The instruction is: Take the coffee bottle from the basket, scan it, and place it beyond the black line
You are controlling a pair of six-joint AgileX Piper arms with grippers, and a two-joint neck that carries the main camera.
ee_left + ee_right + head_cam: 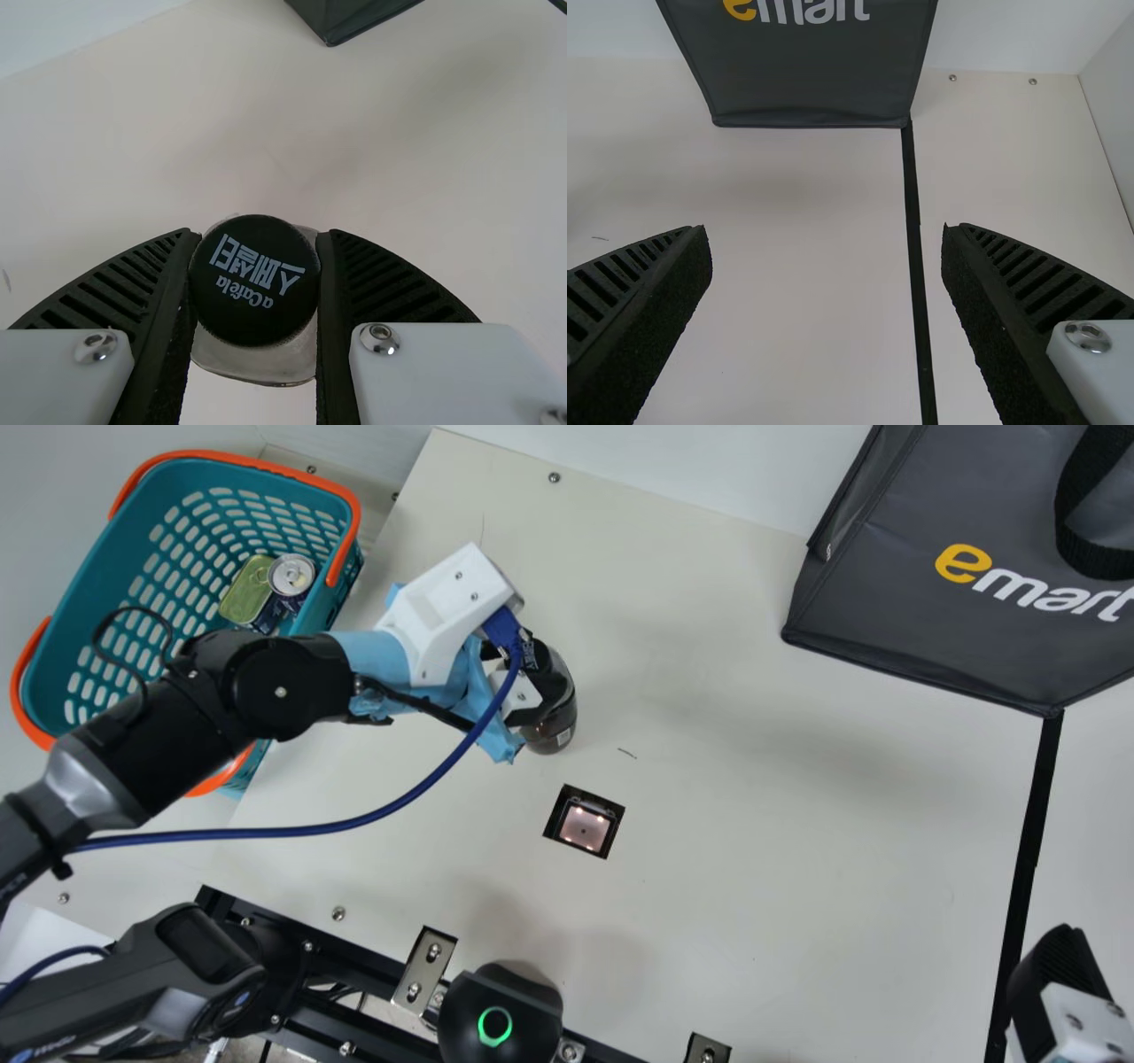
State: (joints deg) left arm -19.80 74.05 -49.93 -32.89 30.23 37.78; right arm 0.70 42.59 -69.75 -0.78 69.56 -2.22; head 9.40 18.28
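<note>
- The teal basket (89, 584) is sitting left of the left jaws, over behind them, with a flat tin (246, 593) and a round can (291, 576) huddling inside.
- Left gripper (540, 682): yep, its jaws are pinching the coffee bottle (554, 731) up at the black cap, which is facing the wrist camera. Can't tell if the base is touching the table.
- The scanner window (584, 825) is glowing away near those jaws, a bit below and right of them in the main view. The bottle isn't sitting over it.
- The dark grey bag (895, 593) is hanging out well right of the left jaws and above the right ones in the main view.
- The black line (1028, 850) is running just left of the right jaws there; the bottle is staying well left of it.
- Right gripper (1059, 970): jaws are spreading wide, holding nada, with the line showing between them in the wrist view.
</note>
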